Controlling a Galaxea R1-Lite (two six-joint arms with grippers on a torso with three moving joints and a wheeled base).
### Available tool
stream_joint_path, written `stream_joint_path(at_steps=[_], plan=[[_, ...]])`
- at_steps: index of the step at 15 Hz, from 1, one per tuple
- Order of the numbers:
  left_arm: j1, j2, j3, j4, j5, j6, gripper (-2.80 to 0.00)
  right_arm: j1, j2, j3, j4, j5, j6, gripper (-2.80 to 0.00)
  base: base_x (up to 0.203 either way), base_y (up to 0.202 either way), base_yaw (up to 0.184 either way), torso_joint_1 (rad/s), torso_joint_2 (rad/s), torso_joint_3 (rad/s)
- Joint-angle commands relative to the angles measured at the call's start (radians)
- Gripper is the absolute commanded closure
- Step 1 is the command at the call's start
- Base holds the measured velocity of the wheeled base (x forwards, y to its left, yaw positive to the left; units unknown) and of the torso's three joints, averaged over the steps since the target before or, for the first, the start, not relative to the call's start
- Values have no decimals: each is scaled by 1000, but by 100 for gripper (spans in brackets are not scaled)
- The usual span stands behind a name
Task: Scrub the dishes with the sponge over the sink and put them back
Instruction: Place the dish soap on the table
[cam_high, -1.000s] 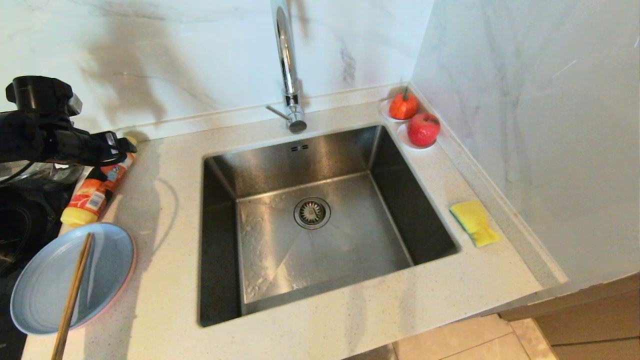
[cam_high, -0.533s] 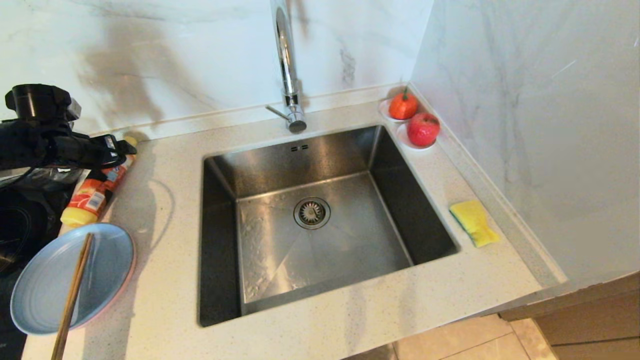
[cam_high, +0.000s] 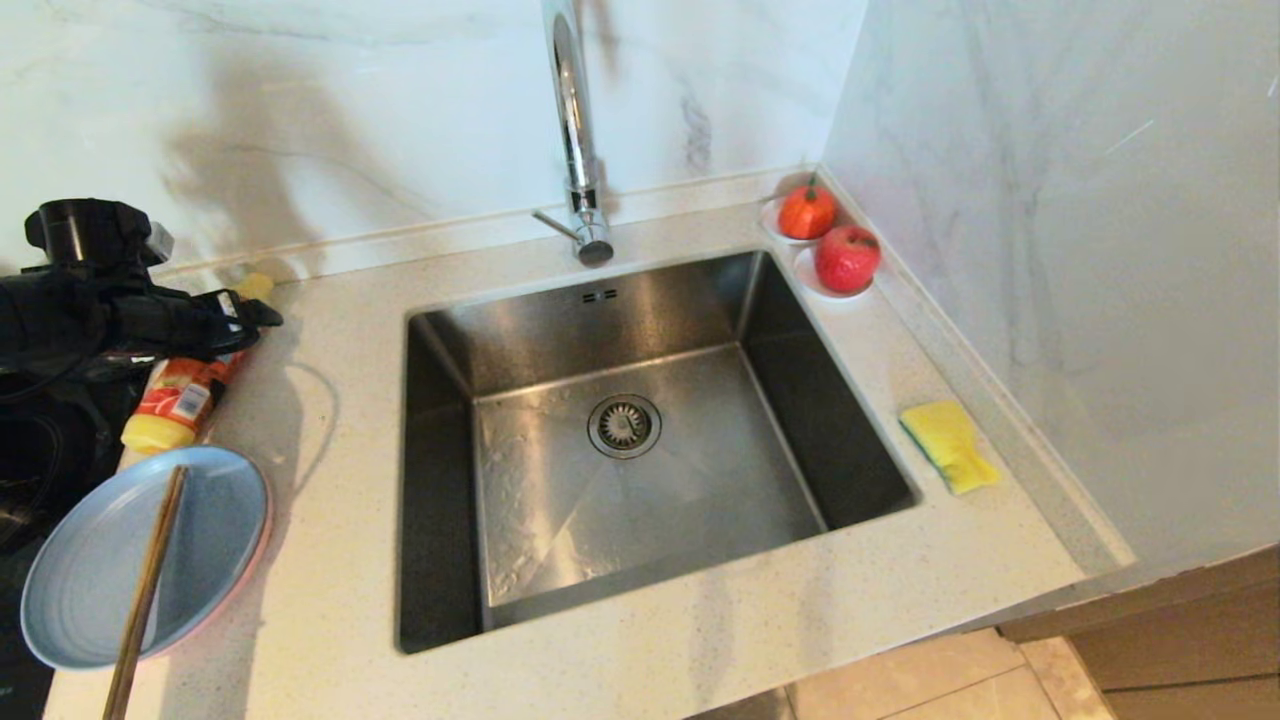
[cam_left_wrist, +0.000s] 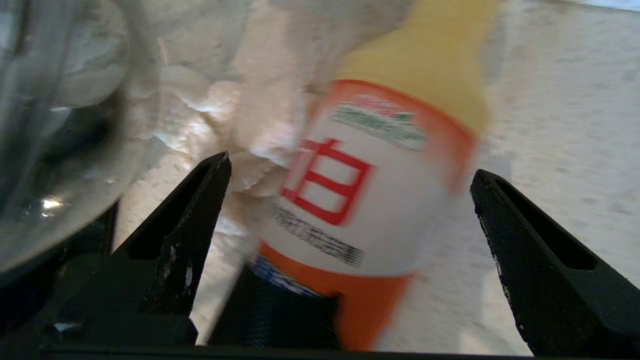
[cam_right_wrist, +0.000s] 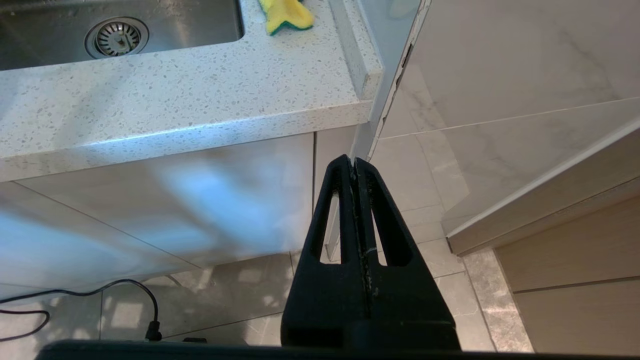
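- Our left claw (cam_high: 262, 312) gapes wide above an orange-and-yellow plastic bottle (cam_left_wrist: 370, 200).
- The round light-blue plate (cam_high: 95, 590) lies nearer us, below the left claw.
- The right claw (cam_right_wrist: 354, 167) hangs pinched closed higher than the surface (cam_right_wrist: 165, 107).

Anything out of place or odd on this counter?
Yes: wooden chopsticks lie across the light blue round plate, overhanging its near rim, and an orange-labelled yellow bottle lies on its side beneath the open left gripper.
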Motion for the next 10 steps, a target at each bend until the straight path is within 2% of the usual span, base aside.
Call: stream_joint_path(at_steps=[1, 4, 10], plan=[[1, 20, 0, 1, -3, -1, -280, 0, 0, 0, 0, 0, 0, 0, 0, 0, 0, 0, 0, 0], [0, 21, 0, -40, -4, -5, -280, 0, 0, 0, 0, 0, 1, 0, 0, 0, 0, 0, 0, 0], [-1, 16, 0, -42, -6, -9, -280, 0, 0, 0, 0, 0, -1, 0, 0, 0, 0, 0, 0, 0]])
